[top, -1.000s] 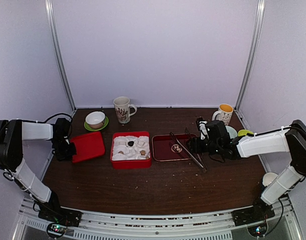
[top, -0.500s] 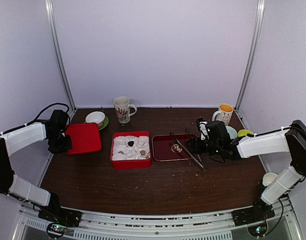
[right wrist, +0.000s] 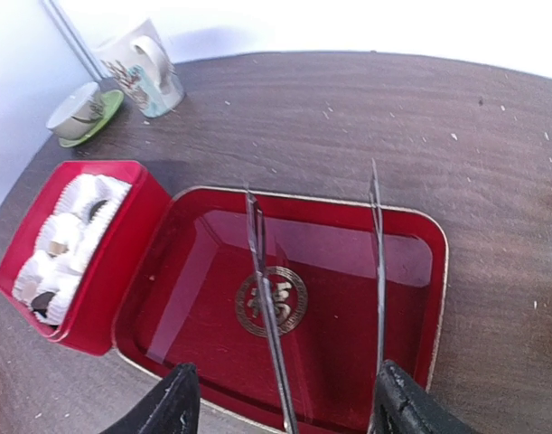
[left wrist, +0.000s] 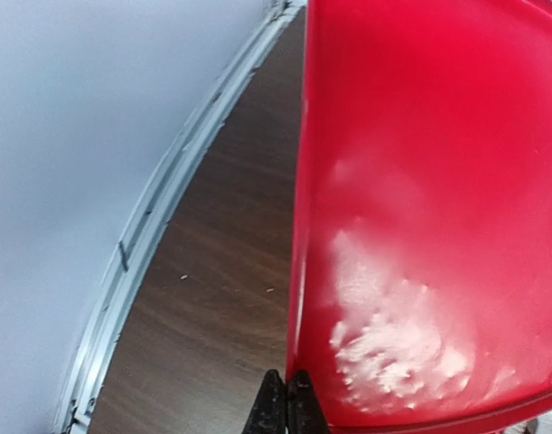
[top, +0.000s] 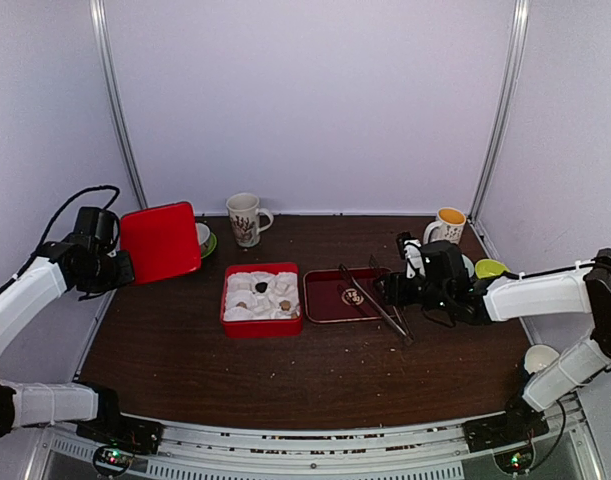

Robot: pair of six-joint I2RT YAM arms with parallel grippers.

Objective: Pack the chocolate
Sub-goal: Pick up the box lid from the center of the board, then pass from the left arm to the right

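Observation:
The chocolate (top: pixel 262 287) lies as small dark and brown pieces in the white insert of the open red box (top: pixel 235 325), which the right wrist view also shows (right wrist: pixel 122 262). My left gripper (left wrist: pixel 286 402) is shut on the edge of the red lid (top: pixel 162 240), holding it tilted up above the table's left side. My right gripper (right wrist: pixel 285 411) hangs open over the empty red tray (right wrist: pixel 434 298). The metal tongs (right wrist: pixel 262 262) lie between its fingers, with a gap beside the left arm.
A patterned mug (top: pixel 245 218) and a white bowl on a green saucer (top: pixel 204 240) stand at the back left, the bowl partly behind the lid. A yellow-lined mug (top: pixel 448 227) stands back right, and a white cup (top: pixel 538 357) near the right arm's base.
My left arm has raised the red lid off the table and tipped it upright, swinging it left and back. The right gripper and the tongs have hardly moved.

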